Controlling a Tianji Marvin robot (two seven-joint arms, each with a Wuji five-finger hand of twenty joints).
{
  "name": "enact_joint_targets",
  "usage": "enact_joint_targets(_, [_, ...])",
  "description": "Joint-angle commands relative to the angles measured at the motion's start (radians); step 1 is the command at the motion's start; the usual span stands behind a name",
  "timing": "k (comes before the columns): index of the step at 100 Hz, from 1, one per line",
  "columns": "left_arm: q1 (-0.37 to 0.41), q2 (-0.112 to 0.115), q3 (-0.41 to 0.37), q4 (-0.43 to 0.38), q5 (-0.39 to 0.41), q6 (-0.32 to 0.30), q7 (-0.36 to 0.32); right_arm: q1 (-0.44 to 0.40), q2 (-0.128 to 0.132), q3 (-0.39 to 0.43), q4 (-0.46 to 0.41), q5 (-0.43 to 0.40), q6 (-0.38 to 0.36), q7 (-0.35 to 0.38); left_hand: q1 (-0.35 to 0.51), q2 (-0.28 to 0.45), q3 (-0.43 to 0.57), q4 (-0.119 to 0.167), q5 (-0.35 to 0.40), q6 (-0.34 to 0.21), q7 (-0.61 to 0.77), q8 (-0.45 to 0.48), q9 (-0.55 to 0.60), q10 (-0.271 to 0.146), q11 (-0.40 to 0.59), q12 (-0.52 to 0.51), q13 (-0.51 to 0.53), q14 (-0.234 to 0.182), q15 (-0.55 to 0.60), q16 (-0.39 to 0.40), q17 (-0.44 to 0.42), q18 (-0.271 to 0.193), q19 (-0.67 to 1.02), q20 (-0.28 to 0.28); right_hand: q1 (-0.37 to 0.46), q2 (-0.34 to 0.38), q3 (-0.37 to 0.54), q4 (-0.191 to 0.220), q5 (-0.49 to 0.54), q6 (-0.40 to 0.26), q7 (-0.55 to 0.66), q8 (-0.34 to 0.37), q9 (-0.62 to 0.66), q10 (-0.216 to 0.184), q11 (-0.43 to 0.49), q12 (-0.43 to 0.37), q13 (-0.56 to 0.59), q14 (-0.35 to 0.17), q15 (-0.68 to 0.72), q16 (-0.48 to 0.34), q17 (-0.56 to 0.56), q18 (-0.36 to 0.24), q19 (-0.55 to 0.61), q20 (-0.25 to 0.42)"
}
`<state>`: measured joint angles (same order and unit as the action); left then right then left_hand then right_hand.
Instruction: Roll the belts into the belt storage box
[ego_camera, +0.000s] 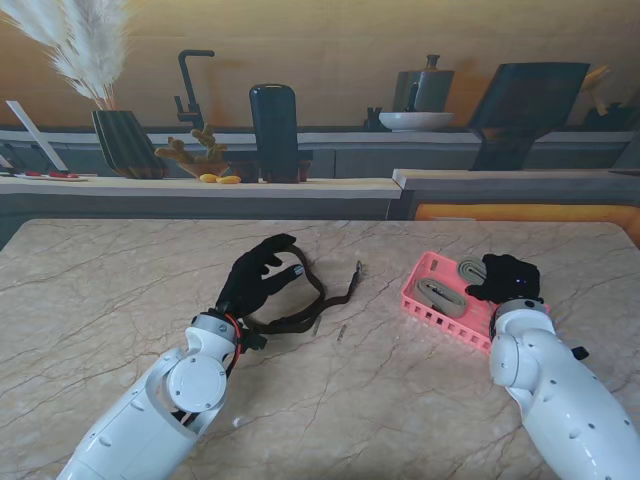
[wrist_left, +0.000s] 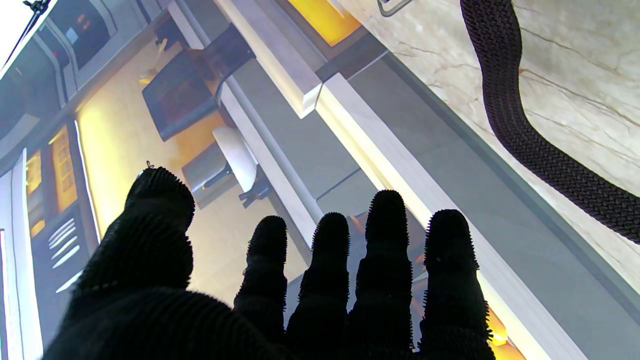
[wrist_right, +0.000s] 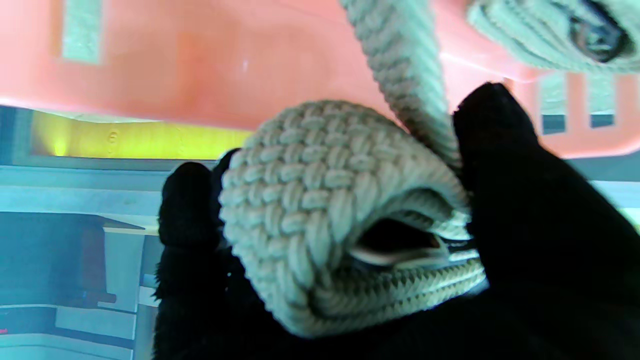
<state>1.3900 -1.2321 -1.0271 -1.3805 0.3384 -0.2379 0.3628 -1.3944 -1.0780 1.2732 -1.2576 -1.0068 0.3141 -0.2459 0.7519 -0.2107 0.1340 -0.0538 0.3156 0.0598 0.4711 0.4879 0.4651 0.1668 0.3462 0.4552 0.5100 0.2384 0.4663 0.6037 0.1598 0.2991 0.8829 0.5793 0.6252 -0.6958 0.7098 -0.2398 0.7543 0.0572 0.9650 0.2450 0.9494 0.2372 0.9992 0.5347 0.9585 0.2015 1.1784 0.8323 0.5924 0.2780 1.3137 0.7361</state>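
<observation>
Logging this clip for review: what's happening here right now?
A two-armed robot is packing belts. Its right hand is shut on a rolled grey woven belt at the pink storage box, where another grey belt already lies. The left hand, fingers spread, is over a dark brown belt lying unrolled on the marble table.

Warm, even light; right wrist view is close, blurred and blue-tinted.

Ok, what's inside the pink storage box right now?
The pink storage box holds a rolled grey belt. A second grey belt roll sits at its far end, gripped by the right hand, which covers part of it and the box's right end.
</observation>
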Motion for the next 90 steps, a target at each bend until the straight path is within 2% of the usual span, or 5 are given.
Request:
enact_joint_targets(1, [0.005,-0.002,-0.002,-0.003,0.000,0.000,-0.002,0.006,-0.008,-0.009,0.020,-0.006,0.014,-0.006,0.018,0.032,-0.025,0.043,0.029,-0.022,-0.036,0.009,0.011,-0.014,-0.029,-0.006,0.013,0.003,0.011,0.010,0.001,0.002,0.004,0.016,0.124,0.168,0.221,0.018,0.043,-0.158,0.092,-0.011,-0.015,0.013,0.044,-0.007,0.031,-0.108,0.068,-0.005,0.037,-0.092,0.122,0.002])
enact_joint_targets(34, [0.008,-0.001,-0.006,-0.006,0.002,-0.002,-0.001,0.001,-0.016,-0.059,0.068,0.018,0.101,-0.025,0.019,0.033,-0.030,0.043,0.030,-0.022,-0.037,0.010,0.011,-0.015,-0.029,-0.006,0.015,0.001,0.011,0.011,0.001,0.002,0.002,0.016,0.120,0.145,0.240,0.018,0.067,-0.119,0.089,-0.023,0.009,0.042,0.049,-0.010,0.061,-0.079,0.076,-0.019,0.060,-0.057,0.151,-0.014])
enact_joint_targets(55, [0.009,-0.001,-0.008,-0.005,0.006,-0.006,0.002,-0.009,-0.008,-0.083,0.084,-0.017,0.132,-0.022,0.019,0.035,-0.033,0.043,0.031,-0.022,-0.038,0.010,0.012,-0.014,-0.030,-0.006,0.014,0.003,0.011,0.011,0.002,0.003,0.002,0.017,0.105,0.141,0.241,0.015,0.084,-0.083,0.075,-0.023,0.021,0.062,0.040,-0.005,0.075,-0.049,0.061,-0.038,0.070,-0.011,0.152,-0.035])
enact_joint_targets(71, [0.008,-0.002,-0.007,-0.005,0.002,-0.003,0.001,-0.014,-0.008,-0.091,0.083,-0.026,0.158,-0.021,0.022,0.036,-0.033,0.044,0.032,-0.021,-0.038,0.010,0.012,-0.013,-0.030,-0.006,0.013,0.004,0.010,0.011,0.000,0.002,0.001,0.017,0.093,0.228,0.168,0.027,0.082,-0.046,0.054,-0.007,0.016,0.083,0.018,-0.001,0.075,-0.016,0.033,-0.068,0.068,0.026,0.146,-0.074])
enact_joint_targets(90, [0.011,-0.001,-0.010,-0.008,0.007,-0.006,0.005,-0.015,-0.008,-0.094,0.069,-0.027,0.191,-0.001,0.022,0.036,-0.036,0.044,0.034,-0.022,-0.037,0.010,0.012,-0.012,-0.030,-0.006,0.015,0.003,0.011,0.011,0.001,0.002,0.001,0.017,0.107,0.318,0.092,0.058,0.081,0.024,0.000,0.021,-0.017,0.129,-0.005,-0.016,0.085,0.045,-0.065,-0.134,0.076,0.115,0.097,-0.142])
